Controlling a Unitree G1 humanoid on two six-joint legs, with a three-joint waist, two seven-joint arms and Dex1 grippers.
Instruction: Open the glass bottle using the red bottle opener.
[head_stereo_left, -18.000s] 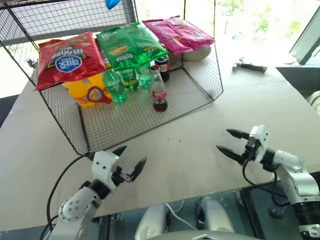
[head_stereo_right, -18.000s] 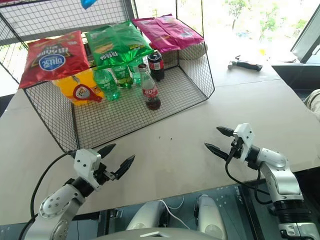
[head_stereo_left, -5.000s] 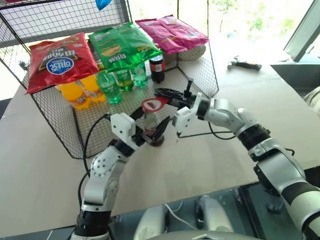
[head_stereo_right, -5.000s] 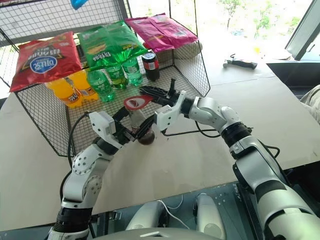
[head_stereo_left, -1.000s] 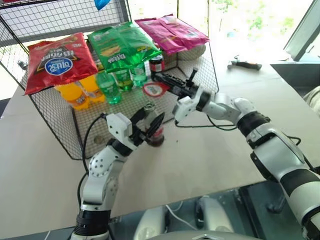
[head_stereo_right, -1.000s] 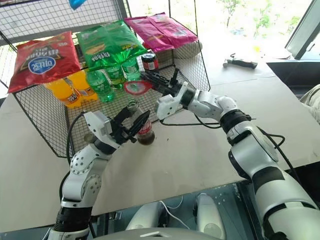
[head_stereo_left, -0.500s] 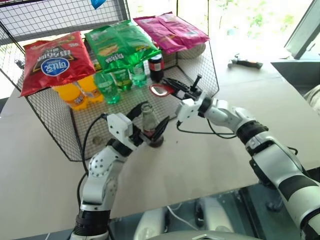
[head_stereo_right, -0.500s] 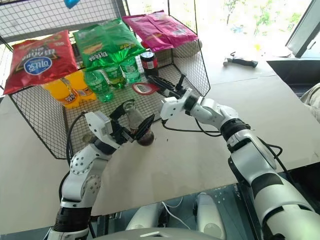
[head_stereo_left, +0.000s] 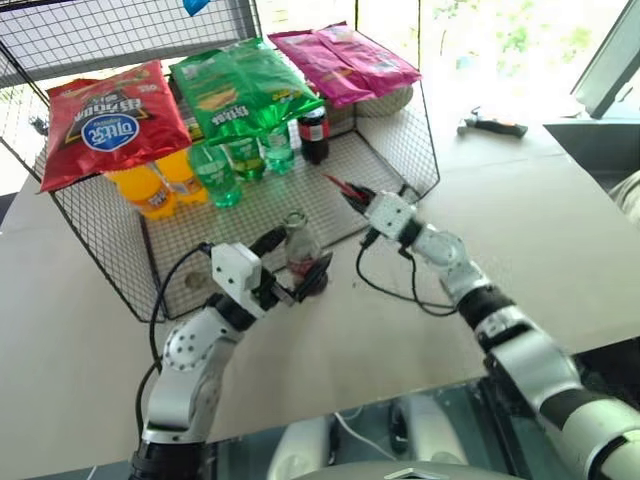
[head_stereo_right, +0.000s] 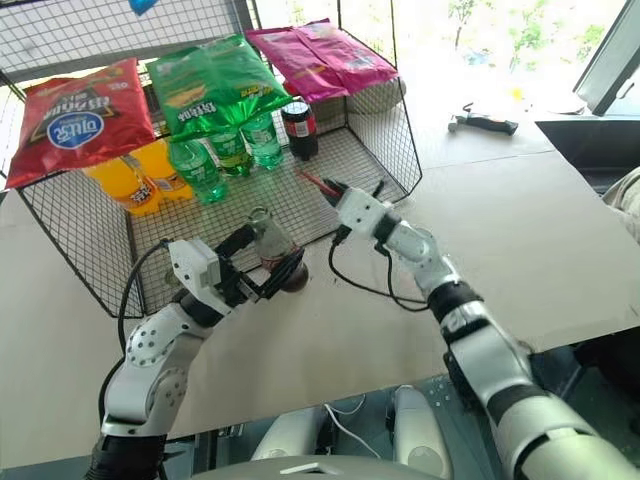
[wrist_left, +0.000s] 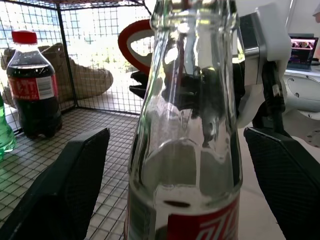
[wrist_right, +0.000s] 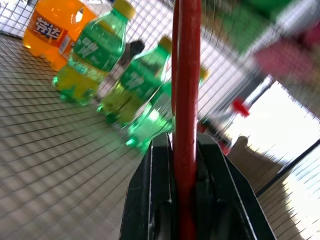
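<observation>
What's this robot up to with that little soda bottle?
It is working on opening the glass bottle, which stands uncapped at the front edge of a wire basket of snacks and drinks. The left gripper sits open around the bottle, not squeezing it. The right gripper is shut on the red bottle opener, off to the bottle's side.
</observation>
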